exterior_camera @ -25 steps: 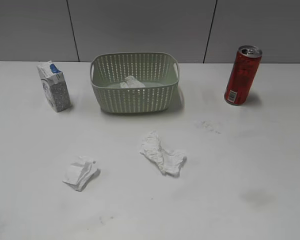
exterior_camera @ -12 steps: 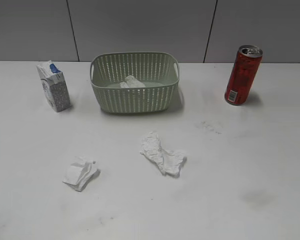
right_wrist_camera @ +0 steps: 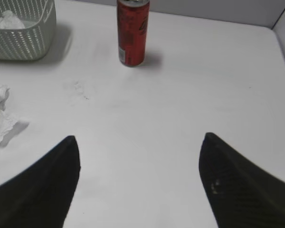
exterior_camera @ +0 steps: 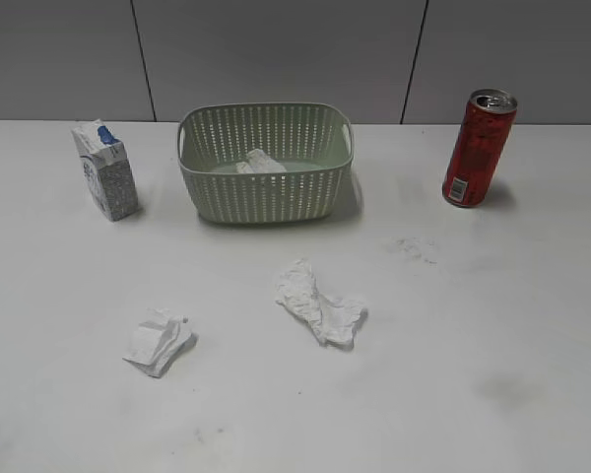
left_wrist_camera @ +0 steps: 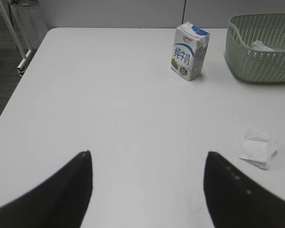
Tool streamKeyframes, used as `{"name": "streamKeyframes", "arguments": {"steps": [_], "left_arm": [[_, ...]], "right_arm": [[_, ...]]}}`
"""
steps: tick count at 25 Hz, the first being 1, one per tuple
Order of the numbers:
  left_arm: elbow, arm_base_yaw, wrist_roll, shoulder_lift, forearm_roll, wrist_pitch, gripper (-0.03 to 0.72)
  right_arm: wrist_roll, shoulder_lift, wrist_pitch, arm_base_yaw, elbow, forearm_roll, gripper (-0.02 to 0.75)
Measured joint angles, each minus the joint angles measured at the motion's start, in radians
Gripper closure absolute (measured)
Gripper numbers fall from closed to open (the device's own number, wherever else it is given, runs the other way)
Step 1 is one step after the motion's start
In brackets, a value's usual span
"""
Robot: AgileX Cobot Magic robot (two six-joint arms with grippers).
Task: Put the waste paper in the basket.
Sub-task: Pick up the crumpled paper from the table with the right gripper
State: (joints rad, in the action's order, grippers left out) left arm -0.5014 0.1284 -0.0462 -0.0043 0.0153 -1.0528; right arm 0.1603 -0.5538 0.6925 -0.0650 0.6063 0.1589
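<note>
Two crumpled tissue wads [exterior_camera: 319,305] lie before the slotted plastic basket [exterior_camera: 266,192].

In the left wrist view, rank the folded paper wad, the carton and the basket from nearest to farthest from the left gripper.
From the left gripper, open:
1. Folded paper wad, on the table just right of the right finger.
2. Carton, upright, farther ahead.
3. Basket, far right corner, with one wad inside.

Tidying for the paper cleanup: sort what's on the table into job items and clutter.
Job: long twisted wad, small folded wad, wad already in the basket, green basket.
Clutter: milk carton, red can.
</note>
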Motion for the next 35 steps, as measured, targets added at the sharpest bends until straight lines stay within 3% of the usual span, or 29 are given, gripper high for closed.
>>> {"name": "streamKeyframes", "arguments": {"steps": [9, 23, 30, 35], "left_arm": [[0.000, 0.000, 0.000, 0.000, 0.000, 0.000, 0.136], [0.000, 0.000, 0.000, 0.000, 0.000, 0.000, 0.136], [0.000, 0.000, 0.000, 0.000, 0.000, 0.000, 0.136], [0.000, 0.000, 0.000, 0.000, 0.000, 0.000, 0.136]], "right_arm": [[0.172, -0.586, 0.003, -0.030, 0.271, 0.162, 0.148], [0.173, -1.246, 0.051, -0.473, 0.651, 0.176, 0.148], [0.099, -1.475, 0.138, -0.593, 0.834, 0.089, 0.148], [0.041, -1.598, 0.150, -0.628, 0.879, 0.039, 0.148]]}}
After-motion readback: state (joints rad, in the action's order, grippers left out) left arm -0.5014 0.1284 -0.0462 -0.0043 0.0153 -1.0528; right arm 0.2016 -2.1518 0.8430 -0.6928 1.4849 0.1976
